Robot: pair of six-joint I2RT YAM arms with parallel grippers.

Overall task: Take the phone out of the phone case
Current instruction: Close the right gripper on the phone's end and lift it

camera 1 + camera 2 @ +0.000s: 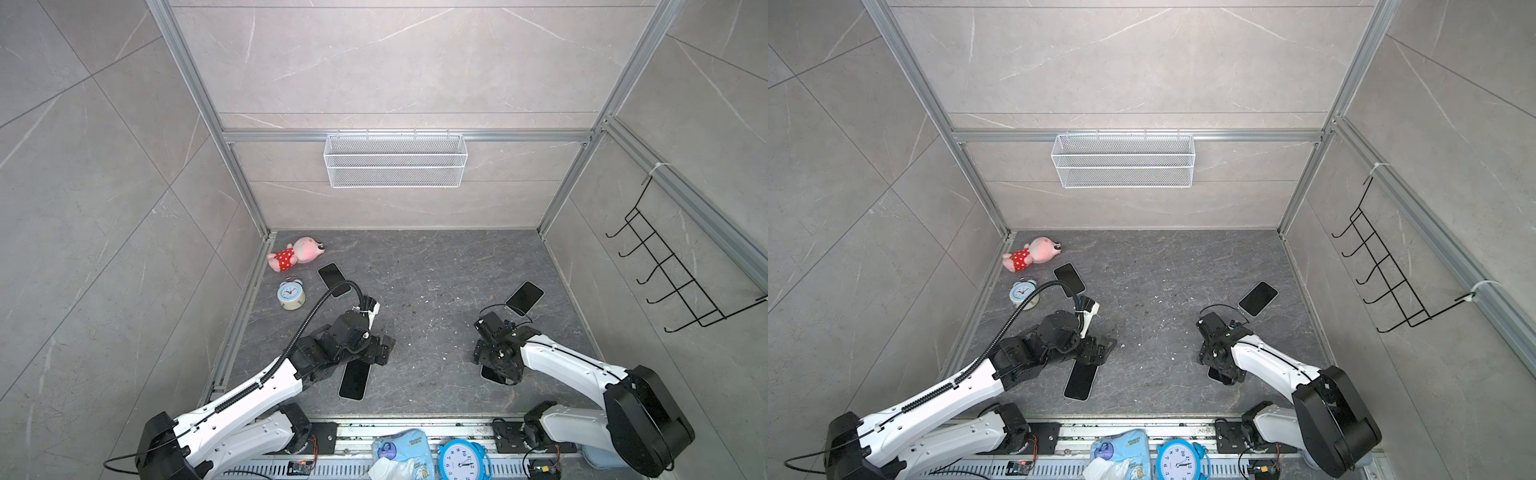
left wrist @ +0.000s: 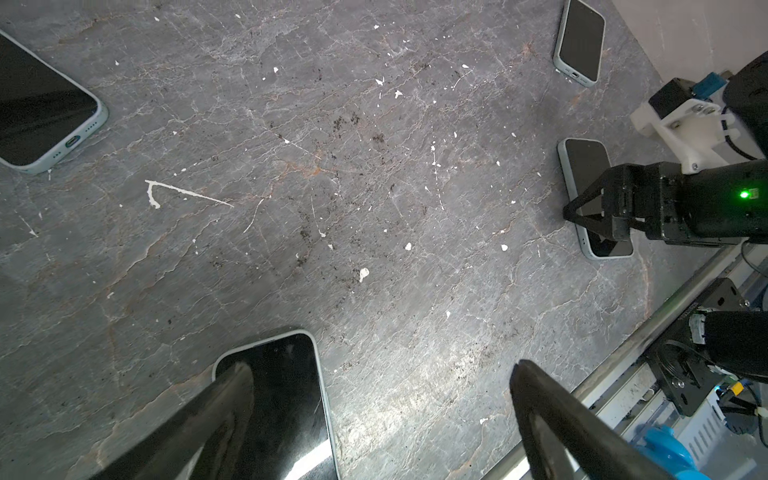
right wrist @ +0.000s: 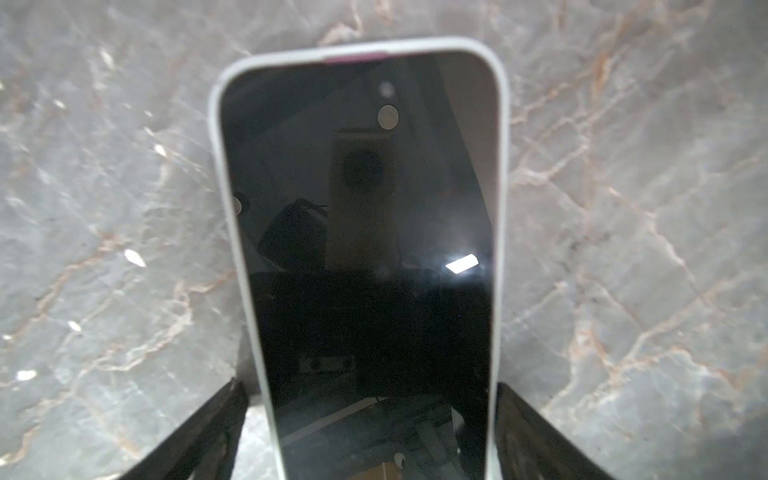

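Several black phones in pale green cases lie screen-up on the dark stone floor. One phone [image 3: 361,208] lies in its case [image 3: 214,124] between the jaws of my right gripper [image 3: 370,386]. The jaws are open and stand on either side of the case's long edges, with a gap at one side. In both top views this gripper [image 1: 496,361] points down over that phone [image 1: 492,376]. My left gripper [image 2: 378,370] is open above another cased phone [image 2: 286,395], one finger over its screen. In a top view that phone [image 1: 354,380] sticks out from under the left gripper [image 1: 376,351].
Two more cased phones lie at the far left [image 1: 334,279] and the right [image 1: 524,297]. A pink plush toy [image 1: 296,253] and a small alarm clock [image 1: 291,294] sit by the left wall. A white wire basket [image 1: 395,160] and a black hook rack [image 1: 673,270] hang on the walls.
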